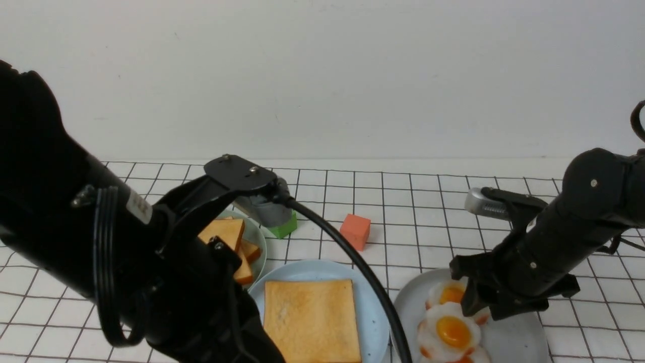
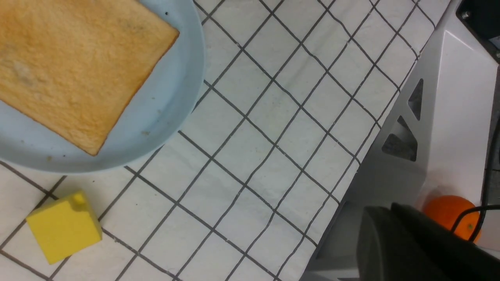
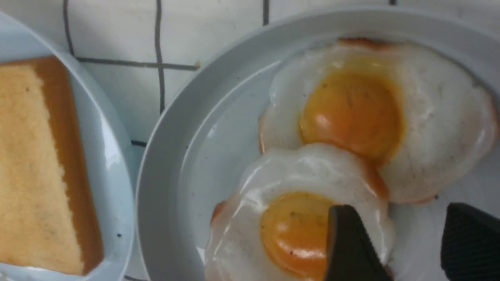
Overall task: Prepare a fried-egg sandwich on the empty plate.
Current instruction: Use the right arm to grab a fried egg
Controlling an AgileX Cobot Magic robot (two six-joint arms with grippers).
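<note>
The light blue plate [image 1: 312, 267] sits at the front centre with one golden toast slice [image 1: 311, 318] lying flat on it, its top bare. Fried eggs [image 1: 452, 330] with orange yolks lie overlapping on the grey plate [image 1: 514, 343] to the right. My right gripper [image 1: 476, 297] hangs open just above them. In the right wrist view its fingertips [image 3: 351, 242] straddle the edge of the nearer egg [image 3: 297, 230], beside a second egg [image 3: 351, 113]. My left gripper [image 2: 390, 234] is shut and empty, beyond the table's front edge, away from the plate [image 2: 172, 117].
A pale green plate [image 1: 259, 237] with a loose toast stack [image 1: 227, 234] stands behind my left arm. A green block [image 1: 284, 227] and a red cube [image 1: 355, 231] lie further back. A yellow block [image 2: 64, 226] sits near the blue plate. An orange [image 2: 449, 212] lies off the table.
</note>
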